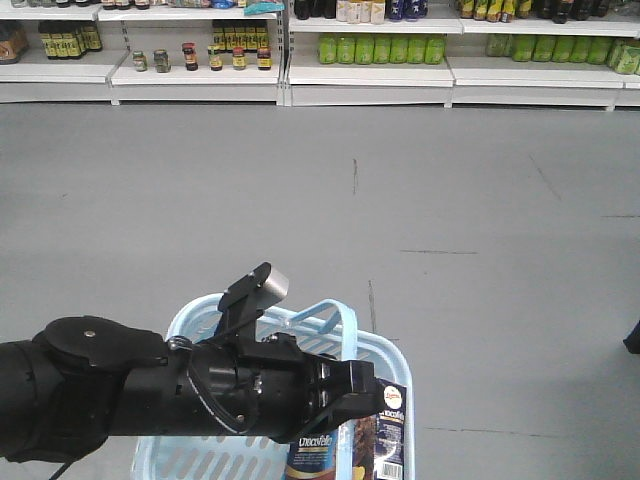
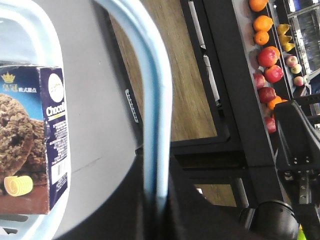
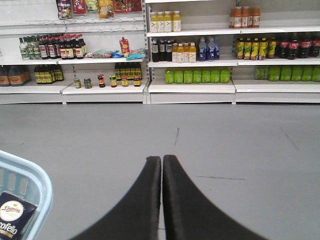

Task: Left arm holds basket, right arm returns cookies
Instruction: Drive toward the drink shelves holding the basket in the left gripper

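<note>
My left gripper [image 1: 352, 385] is shut on the looped handle [image 1: 338, 312] of the light-blue basket [image 1: 398, 358], low in the front view. In the left wrist view the handle [image 2: 150, 90] runs down into the gripper [image 2: 157, 192], pinched between the dark jaws. The navy cookies box [image 1: 388, 428] stands upright inside the basket at its right side; it also shows in the wrist views [image 2: 35, 140] [image 3: 14, 216]. My right gripper [image 3: 161, 159] is shut on nothing, off to the right of the basket [image 3: 35, 182] above the floor. Only a dark end of the right arm [image 1: 632, 338] shows in the front view.
Across the grey floor [image 1: 400, 180], white store shelves [image 1: 370, 75] hold bottles and jars. The left wrist view shows a dark fruit display [image 2: 267, 55] with apples and oranges beside a wooden panel.
</note>
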{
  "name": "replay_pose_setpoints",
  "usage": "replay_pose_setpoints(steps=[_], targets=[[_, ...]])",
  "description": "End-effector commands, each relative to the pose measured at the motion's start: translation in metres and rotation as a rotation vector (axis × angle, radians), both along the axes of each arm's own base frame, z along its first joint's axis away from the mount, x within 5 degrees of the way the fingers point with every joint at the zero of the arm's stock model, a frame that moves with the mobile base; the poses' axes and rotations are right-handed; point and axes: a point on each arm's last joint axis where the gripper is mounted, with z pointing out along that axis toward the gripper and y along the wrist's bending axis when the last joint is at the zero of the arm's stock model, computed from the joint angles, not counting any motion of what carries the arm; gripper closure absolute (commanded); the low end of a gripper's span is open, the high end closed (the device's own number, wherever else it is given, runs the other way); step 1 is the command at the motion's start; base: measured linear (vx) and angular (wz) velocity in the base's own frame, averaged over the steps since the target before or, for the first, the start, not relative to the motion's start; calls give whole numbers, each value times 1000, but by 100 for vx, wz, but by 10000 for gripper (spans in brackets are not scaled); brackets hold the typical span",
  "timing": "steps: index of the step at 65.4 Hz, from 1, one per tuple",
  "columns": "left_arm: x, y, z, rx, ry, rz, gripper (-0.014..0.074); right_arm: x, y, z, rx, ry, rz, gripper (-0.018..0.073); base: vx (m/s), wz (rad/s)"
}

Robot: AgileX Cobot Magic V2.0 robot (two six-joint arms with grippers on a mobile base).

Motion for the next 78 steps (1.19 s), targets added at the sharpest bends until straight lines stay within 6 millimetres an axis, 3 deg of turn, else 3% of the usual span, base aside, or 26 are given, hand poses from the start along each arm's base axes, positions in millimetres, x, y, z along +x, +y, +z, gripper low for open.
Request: replay_pose_setpoints(steps=[1, 78], targets=[[-3, -2, 24, -90, -24, -16, 603, -1, 0, 8, 3, -89, -1, 568, 34, 0], [-3, -2, 24, -90, -25, -16, 603, -1, 0, 8, 3, -89, -1, 568, 36, 0]])
